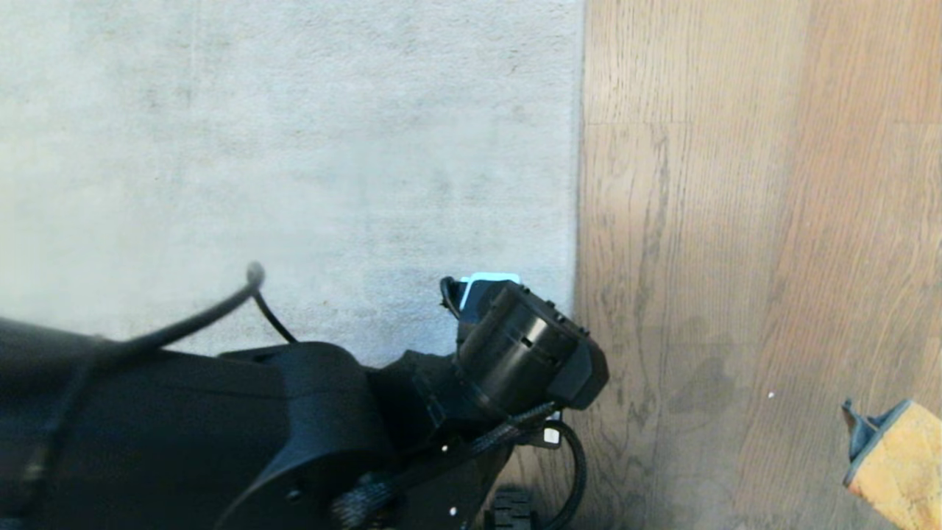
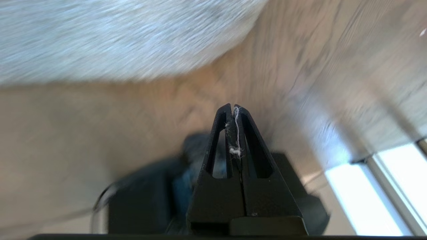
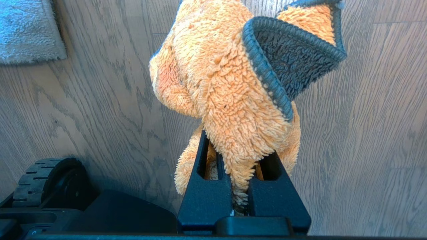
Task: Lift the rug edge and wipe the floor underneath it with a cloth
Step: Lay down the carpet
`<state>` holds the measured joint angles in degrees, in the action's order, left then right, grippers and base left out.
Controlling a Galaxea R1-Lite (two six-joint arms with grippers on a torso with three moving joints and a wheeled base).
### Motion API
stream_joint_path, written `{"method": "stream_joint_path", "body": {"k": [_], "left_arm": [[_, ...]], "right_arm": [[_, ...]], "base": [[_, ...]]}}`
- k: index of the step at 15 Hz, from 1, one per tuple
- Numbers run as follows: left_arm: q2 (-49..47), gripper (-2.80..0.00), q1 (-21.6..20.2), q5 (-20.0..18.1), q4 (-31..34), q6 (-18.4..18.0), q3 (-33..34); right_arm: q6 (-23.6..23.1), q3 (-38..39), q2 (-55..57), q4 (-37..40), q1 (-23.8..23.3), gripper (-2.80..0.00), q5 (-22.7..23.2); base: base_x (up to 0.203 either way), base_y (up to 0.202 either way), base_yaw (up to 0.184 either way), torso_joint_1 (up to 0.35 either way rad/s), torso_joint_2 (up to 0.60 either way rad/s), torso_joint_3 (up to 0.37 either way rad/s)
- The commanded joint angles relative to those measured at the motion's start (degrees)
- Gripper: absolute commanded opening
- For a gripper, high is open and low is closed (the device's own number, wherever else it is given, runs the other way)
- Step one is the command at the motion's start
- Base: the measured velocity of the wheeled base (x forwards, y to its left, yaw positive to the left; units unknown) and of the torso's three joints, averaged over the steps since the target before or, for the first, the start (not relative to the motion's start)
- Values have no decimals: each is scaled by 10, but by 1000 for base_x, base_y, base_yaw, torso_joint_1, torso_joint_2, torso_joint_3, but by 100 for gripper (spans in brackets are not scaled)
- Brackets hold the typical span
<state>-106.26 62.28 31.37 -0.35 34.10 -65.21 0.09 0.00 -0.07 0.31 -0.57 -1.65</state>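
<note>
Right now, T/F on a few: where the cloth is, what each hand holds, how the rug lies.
1. The right hand grips the orange cloth. True.
2. The left hand holds the rug edge. False: it is shut on nothing but lint.
3. The cloth lies flat on the floor. False: it hangs bunched from the right hand.
4. In the head view the rug lies flat. True.

Daylight brightens the floor point(image 1: 773, 221) toward three o'clock; the left wrist view is motion-blurred, with blown-out glare at four o'clock.
</note>
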Motion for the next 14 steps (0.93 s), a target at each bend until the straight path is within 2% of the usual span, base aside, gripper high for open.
{"method": "stream_joint_path", "body": {"k": [1,3,6,9,12,14], "left_arm": [[-68,-280,-18,-9,-63,-24,7],[-84,-280,-29,-33,-92,-36,10],[-104,-280,-45,-36,-152,-51,45],[-114,-280,-63,-37,-242,-69,99],[-134,-280,-66,-38,-263,-71,105],[-150,-280,-76,-41,-281,-95,103]], "right_arm": [[0,0,1,0,0,-280,0],[0,0,1,0,0,-280,0],[0,0,1,0,0,-280,0],[0,0,1,0,0,-280,0],[0,0,1,-1,0,-280,0],[0,0,1,0,0,-280,0]], "base": [[0,0,0,0,0,0],[0,0,0,0,0,0],[0,0,0,0,0,0],[0,0,0,0,0,0],[0,0,0,0,0,0],[0,0,0,0,0,0]]}}
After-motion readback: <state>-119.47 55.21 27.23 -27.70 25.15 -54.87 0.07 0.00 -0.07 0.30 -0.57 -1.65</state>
